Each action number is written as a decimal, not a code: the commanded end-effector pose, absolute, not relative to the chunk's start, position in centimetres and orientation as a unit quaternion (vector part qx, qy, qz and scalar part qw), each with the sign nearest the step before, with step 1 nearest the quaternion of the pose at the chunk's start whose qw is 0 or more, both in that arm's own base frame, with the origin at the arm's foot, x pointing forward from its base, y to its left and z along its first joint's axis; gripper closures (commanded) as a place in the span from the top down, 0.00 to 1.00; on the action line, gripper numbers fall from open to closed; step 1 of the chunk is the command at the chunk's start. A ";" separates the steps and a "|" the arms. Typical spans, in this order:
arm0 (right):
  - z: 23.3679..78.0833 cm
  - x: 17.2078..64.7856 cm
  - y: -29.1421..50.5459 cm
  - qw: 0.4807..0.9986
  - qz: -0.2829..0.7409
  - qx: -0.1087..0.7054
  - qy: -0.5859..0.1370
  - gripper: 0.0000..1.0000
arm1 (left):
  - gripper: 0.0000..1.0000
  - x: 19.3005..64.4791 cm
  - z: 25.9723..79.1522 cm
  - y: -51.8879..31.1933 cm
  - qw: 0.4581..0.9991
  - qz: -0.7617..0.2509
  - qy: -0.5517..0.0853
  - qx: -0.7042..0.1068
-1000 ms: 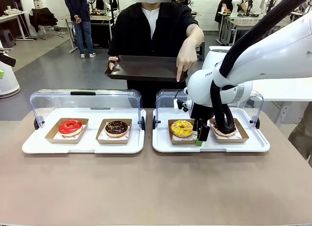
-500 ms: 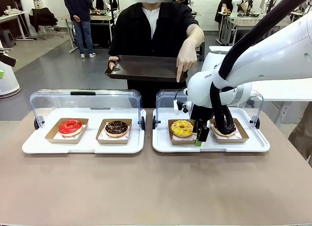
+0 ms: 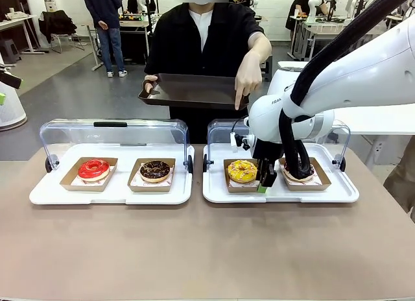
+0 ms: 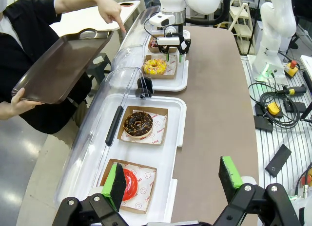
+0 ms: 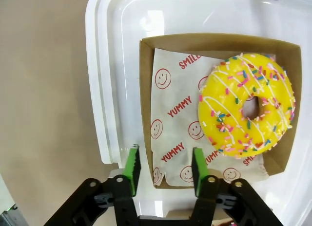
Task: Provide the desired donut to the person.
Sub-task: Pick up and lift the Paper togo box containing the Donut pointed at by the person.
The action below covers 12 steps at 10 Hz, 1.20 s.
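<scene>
Yellow donut (image 3: 242,170), one: sprinkled, lying flat, hole up; round, so no long axis. It sits in its box (image 5: 145,89) at the left place of the right tray (image 3: 343,194).
Donuts, four: yellow; red (image 3: 94,168); chocolate (image 3: 155,170); dark donut (image 3: 310,171), partly behind the right arm.
Boxes, four, one per donut.
White trays, two: right tray, left tray (image 3: 39,196).
Clear lids (image 3: 65,129), two, raised.
Right gripper (image 5: 165,155): jaws half closed, pads astride the box's wall, gap visible, nothing pinched.
Left gripper (image 4: 172,170): jaws wide, empty.
Person (image 3: 201,41), one: holds one brown tray (image 3: 188,90); other hand (image 3: 245,74) points down.
</scene>
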State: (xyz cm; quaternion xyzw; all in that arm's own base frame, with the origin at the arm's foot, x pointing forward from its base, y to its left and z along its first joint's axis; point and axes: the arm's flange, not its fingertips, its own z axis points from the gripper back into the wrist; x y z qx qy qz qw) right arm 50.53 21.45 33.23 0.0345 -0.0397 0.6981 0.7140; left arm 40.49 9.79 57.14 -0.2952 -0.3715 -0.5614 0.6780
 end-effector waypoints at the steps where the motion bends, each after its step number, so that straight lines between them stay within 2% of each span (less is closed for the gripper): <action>1: 32.8 50.9 21.5 0.714 0.698 0.024 -0.038 0.36 | 1.00 40.5 57.3 9.8 0.673 -0.563 -0.376 -0.298; 2: 32.8 50.9 21.5 0.715 0.698 0.024 -0.038 0.02 | 1.00 40.5 57.3 9.8 0.673 -0.563 -0.376 -0.298; 3: 32.8 51.0 21.5 0.715 0.698 0.024 -0.038 0.16 | 1.00 40.5 57.3 9.8 0.673 -0.563 -0.376 -0.298; 4: 32.8 50.9 21.5 0.714 0.698 0.025 -0.037 0.00 | 1.00 40.5 57.3 9.8 0.673 -0.563 -0.376 -0.298; 8: 33.6 50.5 21.8 0.709 0.704 0.025 -0.031 0.00 | 1.00 40.5 57.3 9.8 0.673 -0.563 -0.376 -0.298; 10: 37.2 48.7 23.1 0.696 0.717 0.030 0.013 0.00 | 1.00 40.5 57.3 9.8 0.673 -0.563 -0.376 -0.298; 12: 43.2 46.2 24.2 0.680 0.732 0.025 0.037 0.00 | 1.00 40.5 57.3 9.8 0.673 -0.563 -0.376 -0.298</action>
